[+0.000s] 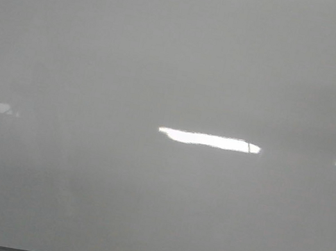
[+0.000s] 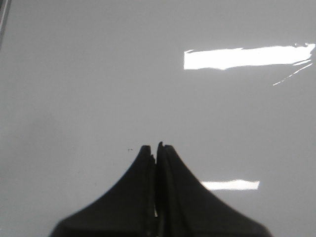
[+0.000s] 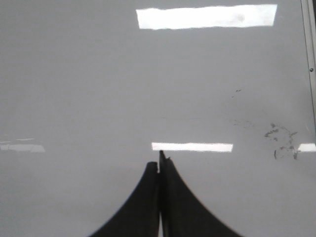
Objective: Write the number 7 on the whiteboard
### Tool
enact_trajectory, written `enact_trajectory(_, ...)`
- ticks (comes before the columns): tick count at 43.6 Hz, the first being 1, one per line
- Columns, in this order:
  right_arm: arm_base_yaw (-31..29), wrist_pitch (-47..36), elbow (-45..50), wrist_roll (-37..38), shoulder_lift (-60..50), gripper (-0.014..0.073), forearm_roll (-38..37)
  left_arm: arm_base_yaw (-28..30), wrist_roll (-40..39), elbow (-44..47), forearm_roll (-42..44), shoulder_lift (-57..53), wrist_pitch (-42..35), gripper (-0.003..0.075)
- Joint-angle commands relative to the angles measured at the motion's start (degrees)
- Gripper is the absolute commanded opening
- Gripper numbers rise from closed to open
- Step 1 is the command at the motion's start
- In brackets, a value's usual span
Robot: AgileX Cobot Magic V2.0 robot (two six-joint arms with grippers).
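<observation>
- So far the whiteboard (image 1: 102,55) fills the whole front view, blank apart from glare; its grey frame edge runs along the bottom of the frame, and neither arm shows there.
- No number 7 is visible in any view, so the writing looks not yet begun.
- Left gripper (image 2: 157,148), bottom centre of its wrist view, has its jaws pressed together with nothing between them.
- Right gripper (image 3: 159,160) is likewise closed and empty; faint dark smudges (image 3: 281,143) sit at the right of that view.
- No marker is in sight; the next move probably calls for getting one.
</observation>
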Motion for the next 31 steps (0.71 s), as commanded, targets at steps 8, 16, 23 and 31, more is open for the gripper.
enact_trajectory(8, -0.38, 7.17, -14.91, -0.58, 13.02, -0.0068, -0.66, -0.34, -0.48, -15.67, -3.07, 12.41, 12.05, -0.0020)
enact_trajectory(16, -0.38, 8.58, -17.00, -0.58, 18.22, -0.0068, -0.66, -0.34, -0.48, -16.16, -3.80, 17.16, 13.58, -0.0021)
enact_trajectory(23, -0.38, 8.37, -16.56, -0.58, 20.89, -0.0068, -0.66, -0.34, -0.48, -14.14, -4.14, 19.27, 13.88, -0.0021)
enact_trajectory(31, -0.33, 10.12, -16.35, -1.03, 23.57, -0.0066, -0.66, -0.34, -0.48, -11.42, -4.29, 20.28, 13.23, -0.0021)
